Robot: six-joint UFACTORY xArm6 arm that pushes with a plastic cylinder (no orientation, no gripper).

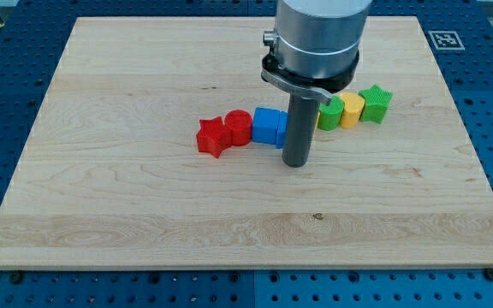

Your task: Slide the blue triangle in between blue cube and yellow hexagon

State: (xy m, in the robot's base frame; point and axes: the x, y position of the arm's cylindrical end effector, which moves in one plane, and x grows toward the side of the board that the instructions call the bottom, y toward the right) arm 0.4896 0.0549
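Observation:
My tip [295,162] rests on the wooden board [127,94], just below a row of blocks at mid-board. A blue cube [265,126] lies directly left of the rod. A thin blue sliver [282,128], which seems to be the blue triangle, shows between the cube and the rod; most of it is hidden behind the rod. The yellow hexagon [352,109] lies to the rod's right, mostly hidden behind it. The tip sits close to the blue blocks' lower right; I cannot tell if it touches them.
A red cylinder [239,127] and a red star [213,135] continue the row to the left of the blue cube. A green star [375,103] lies right of a yellow heart. The arm's grey body hangs over the board's top middle.

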